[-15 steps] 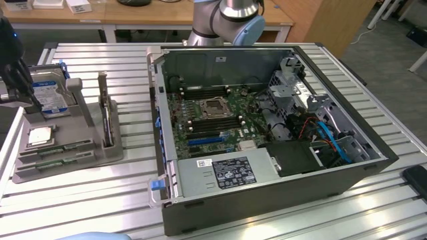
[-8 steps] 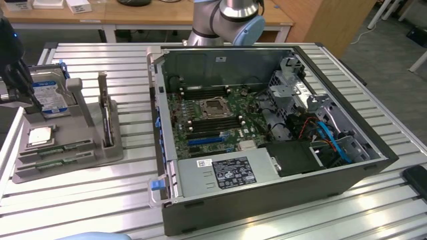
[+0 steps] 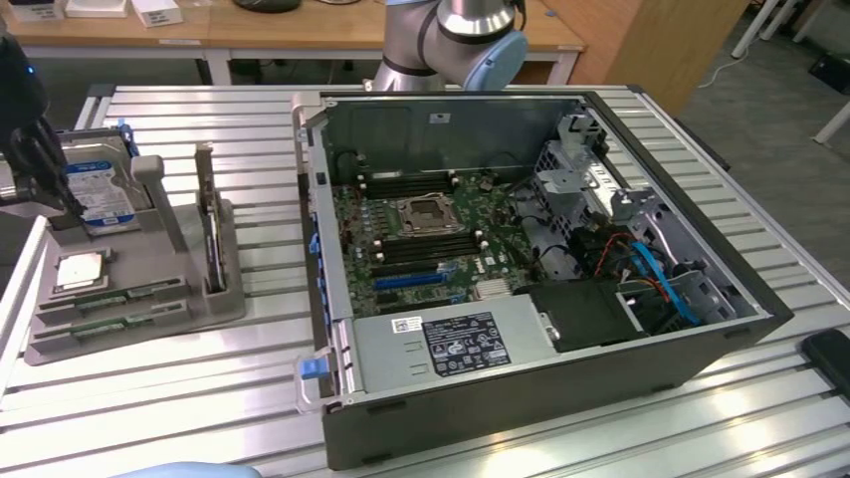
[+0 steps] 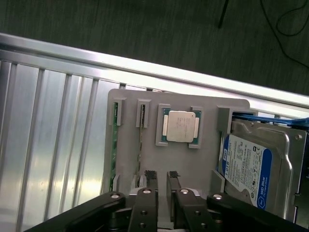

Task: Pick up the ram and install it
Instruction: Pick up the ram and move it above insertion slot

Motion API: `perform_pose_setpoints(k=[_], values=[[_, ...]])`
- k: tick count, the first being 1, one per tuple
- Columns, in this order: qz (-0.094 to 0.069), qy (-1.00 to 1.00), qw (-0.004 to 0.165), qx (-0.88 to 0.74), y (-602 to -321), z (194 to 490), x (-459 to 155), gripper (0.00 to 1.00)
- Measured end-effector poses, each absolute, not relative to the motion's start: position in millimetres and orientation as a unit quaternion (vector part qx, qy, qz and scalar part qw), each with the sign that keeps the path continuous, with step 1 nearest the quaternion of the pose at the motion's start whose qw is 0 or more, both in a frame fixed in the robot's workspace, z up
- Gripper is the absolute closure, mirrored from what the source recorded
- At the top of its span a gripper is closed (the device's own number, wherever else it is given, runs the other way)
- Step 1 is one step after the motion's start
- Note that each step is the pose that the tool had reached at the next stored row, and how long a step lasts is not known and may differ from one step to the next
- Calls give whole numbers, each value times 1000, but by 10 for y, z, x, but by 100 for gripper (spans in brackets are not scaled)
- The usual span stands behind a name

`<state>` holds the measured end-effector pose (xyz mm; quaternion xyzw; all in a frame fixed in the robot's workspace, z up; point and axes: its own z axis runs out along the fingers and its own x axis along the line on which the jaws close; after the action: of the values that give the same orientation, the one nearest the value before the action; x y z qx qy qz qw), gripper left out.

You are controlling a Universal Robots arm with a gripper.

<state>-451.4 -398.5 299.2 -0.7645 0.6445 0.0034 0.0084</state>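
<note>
Two green ram sticks stand on edge in slots of a grey holder (image 4: 207, 145), one (image 4: 114, 145) beside the other (image 4: 140, 140). In the exterior view they lie along the holder's near side (image 3: 126, 296) (image 3: 117, 325). My gripper (image 4: 161, 176) hovers above the holder, just off the end of the ram slots, with its two dark fingers only a narrow gap apart and nothing between them. In the exterior view the gripper (image 3: 47, 194) hangs at the far left over the holder. The open computer case (image 3: 531, 418) shows its motherboard (image 3: 425, 249).
The holder also carries a square silver CPU (image 4: 181, 126) and a blue-and-white-labelled hard drive (image 4: 251, 169). The slatted aluminium table (image 3: 199, 388) has its edge close behind the holder. A black object (image 3: 830, 363) sits at the exterior view's right edge.
</note>
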Motion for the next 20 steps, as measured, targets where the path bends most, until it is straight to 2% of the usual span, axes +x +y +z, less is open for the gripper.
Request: perform_pose_setpoints(k=[3,4,20], values=[[3,645,8,-765,-3985,2992,-4513,71],[3,645,8,-765,-3985,2992,-4513,64],[2,644,8,-765,-4074,2896,-4514,64]])
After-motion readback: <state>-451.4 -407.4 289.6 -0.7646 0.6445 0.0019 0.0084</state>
